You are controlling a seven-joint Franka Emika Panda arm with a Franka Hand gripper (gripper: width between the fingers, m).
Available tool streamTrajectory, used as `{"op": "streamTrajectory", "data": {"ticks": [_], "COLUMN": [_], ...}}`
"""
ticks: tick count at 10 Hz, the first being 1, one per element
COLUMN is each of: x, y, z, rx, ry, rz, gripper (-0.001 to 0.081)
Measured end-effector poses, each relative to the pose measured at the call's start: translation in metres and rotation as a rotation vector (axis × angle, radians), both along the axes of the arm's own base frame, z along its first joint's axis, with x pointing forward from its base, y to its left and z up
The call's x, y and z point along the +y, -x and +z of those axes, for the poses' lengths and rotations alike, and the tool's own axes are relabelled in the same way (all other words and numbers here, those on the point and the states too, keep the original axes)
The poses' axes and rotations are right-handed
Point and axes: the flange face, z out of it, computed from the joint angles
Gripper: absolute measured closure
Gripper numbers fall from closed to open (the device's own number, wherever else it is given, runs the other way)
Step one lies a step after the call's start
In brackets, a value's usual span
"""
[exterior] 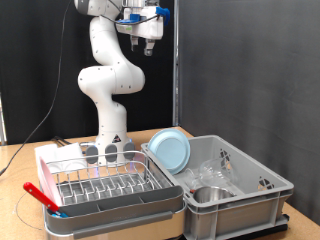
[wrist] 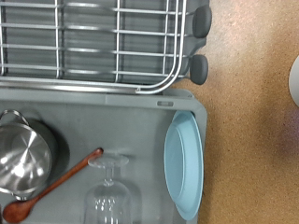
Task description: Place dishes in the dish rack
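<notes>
Overhead, the jaws hang high above the grey crate.

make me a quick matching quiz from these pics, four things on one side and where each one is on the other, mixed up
Things:
1. light blue plate
2. steel bowl
3. gripper
4. dish rack

Places:
A. raised high near the exterior view's top
B. flat on the grey crate's floor
C. in a grey tray at the exterior view's lower left
D. on edge against the crate wall

Pairs: 1-D, 2-B, 3-A, 4-C
</notes>
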Motion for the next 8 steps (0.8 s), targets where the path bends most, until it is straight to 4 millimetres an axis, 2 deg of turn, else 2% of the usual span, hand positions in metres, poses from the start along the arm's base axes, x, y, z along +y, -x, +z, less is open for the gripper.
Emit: {"op": "streamTrajectory", "data": {"ticks": [2,4,5,6,8], "x": [0.010,0.025,0.024,0.024,0.021], "y": [-0.003,-0.015,-0.014,-0.014,-0.014], "z": [-0.004,-0.013,-0.012,-0.011,-0.011], "rx": [0.001,-0.002,-0.001,-0.014,-0.043], "ry": [-0.068,-0.096,-0.097,-0.124,-0.171], "rz": [0.201,0.433,0.401,0.450,0.677], "gripper": [-0.0005,-0.0005,-0.0005,-0.0005,-0.0005]}}
